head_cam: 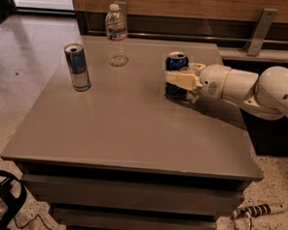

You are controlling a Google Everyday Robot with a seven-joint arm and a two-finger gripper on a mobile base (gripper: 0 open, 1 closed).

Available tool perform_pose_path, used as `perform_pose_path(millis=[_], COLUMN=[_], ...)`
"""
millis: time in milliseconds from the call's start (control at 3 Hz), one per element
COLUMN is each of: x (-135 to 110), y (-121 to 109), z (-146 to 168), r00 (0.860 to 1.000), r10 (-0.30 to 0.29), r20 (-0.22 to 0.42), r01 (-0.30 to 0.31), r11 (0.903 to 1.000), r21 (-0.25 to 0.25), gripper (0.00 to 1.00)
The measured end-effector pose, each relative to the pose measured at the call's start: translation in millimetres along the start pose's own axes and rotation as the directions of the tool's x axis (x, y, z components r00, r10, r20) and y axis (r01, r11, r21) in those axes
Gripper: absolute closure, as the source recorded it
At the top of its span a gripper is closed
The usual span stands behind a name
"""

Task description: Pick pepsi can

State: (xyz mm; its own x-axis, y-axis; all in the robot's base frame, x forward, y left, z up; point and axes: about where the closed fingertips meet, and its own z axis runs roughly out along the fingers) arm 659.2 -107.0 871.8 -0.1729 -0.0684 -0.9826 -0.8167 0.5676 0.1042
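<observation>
Finding 1, position: the pepsi can point(177, 65) stands upright on the tabletop point(133, 135), toward its far right portion, base apparently resting on the surface.

Finding 2, end effector: my end effector point(181, 76) is at the pepsi can, reaching in from its right side at mid-height, and part of it crosses the front of the can's body. I cannot tell whether it is clamped on the can or only set around it; contact pressure is not visible. My arm point(232, 85) extends low and nearly level away from the pepsi can to the right.

Finding 3, other items: a slim blue-and-silver can point(77, 66) stands well apart from the pepsi can on its camera-left side. A water bottle point(116, 35) stands to camera-left of the pepsi can and further back. Neither is near my approach line.

Assessment: in my judgement the step in hand is the release of the can, with the lowering complete and the gripper not yet clear.

Requirement for the next move: confirm the pepsi can rests steadily on the tabletop, then open the gripper and back away from it, keeping it upright so it does not slip or tip
</observation>
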Motion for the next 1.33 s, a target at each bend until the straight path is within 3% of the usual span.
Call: perform_pose_path(millis=[333,1333], x=[3.2,2.3], y=[-3.3,-1.9], z=[-1.3,0.5], r00=[1.0,1.0], r10=[0.007,0.007], r20=[0.015,0.015], r01=[-0.007,-0.007], r11=[1.0,1.0], r21=[0.003,-0.001], gripper=[1.0,0.35])
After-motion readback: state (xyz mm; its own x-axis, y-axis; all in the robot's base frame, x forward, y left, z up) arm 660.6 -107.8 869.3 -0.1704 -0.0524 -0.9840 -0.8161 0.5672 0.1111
